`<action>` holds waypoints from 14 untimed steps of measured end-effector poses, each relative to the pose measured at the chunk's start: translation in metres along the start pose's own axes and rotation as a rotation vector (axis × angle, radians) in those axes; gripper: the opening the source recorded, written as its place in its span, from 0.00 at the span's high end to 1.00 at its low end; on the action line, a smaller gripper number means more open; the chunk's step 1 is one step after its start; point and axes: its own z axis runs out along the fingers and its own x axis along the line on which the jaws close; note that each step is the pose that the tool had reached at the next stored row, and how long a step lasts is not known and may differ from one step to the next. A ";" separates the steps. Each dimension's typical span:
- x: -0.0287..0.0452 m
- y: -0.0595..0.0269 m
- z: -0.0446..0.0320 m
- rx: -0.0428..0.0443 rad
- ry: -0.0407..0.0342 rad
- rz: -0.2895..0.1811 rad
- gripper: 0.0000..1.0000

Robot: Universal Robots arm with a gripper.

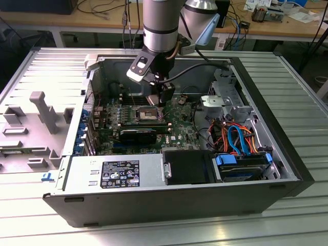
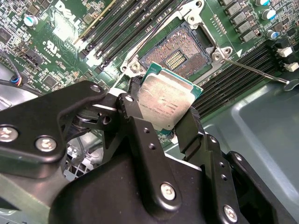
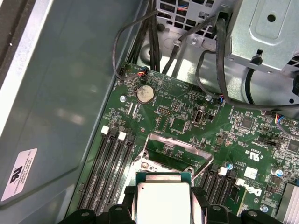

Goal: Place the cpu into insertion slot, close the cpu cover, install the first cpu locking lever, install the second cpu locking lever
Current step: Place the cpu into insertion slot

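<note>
Inside an open computer case [image 1: 179, 205] resting on a ribbed metal surface [image 1: 154, 230], we have the jaws clenched on the chip [image 2: 163, 100], which is pinched by two opposite edges with its silver top turned up. The chip hangs between the jaws, clear of the green board [image 2: 56, 42] and not yet seated. The socket [image 2: 180, 51] lies just past the jaw tips and below them, its field of fine contacts bare. In the first wrist view the cover [image 3: 159, 138] stands raised beyond the jaw tips, leaving the socket open. In the second wrist view a thin locking lever [image 2: 254, 71] is swung out to one side of the jaws, away from the socket's rim. Long black memory slots [image 2: 126, 28] run alongside the socket on both flanks.

We judge this the delicate part of the first step. The chip looks slightly tipped and short of the socket, so it wants to be centred over the opening and brought level before it goes down. We would square its edges with the socket's rim and match its corners and edge notches to the socket's keys. The descent should be straight, with no sliding across the contacts, which would bend at a sideways scrape. The grip should hold until the chip sits flat on all four sides. The jaws also need to stay clear of the raised cover and the lever.
</note>
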 end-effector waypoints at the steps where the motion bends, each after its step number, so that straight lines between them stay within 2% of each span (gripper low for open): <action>1: 0.0000 0.0000 0.0001 0.0000 0.0000 0.000 0.46; 14: 0.0000 0.0000 0.0015 -0.0001 -0.0003 0.009 0.46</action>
